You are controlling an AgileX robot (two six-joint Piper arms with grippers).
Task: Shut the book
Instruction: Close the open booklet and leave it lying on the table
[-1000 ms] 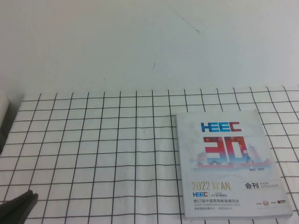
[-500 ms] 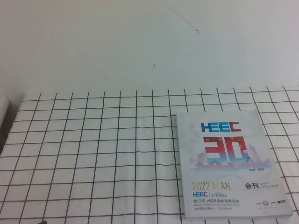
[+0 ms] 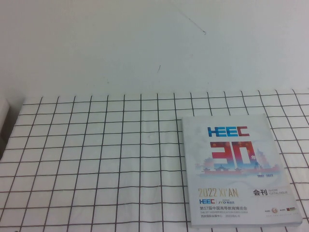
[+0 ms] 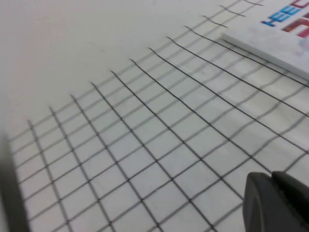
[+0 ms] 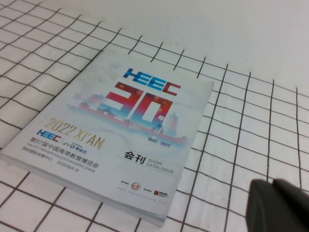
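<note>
Book lies shut, lower right; my left gripper has slipped off the high view's lower-left corner. The right gripper hangs near the book. I can't tell either's opening. Looks done.

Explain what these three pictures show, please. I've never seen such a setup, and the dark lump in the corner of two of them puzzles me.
This is a two-armed table robot. One picture comes from a raised camera looking down at the table. The other two come from small cameras on each arm's wrist. On a white cloth with a black grid lies one book, on the robot's right side, closed, front cover up. The dark lumps are parts of the left gripper and the right gripper, each seen only by its own wrist camera. Neither arm shows in the raised view, and neither gripper touches the book.
</note>
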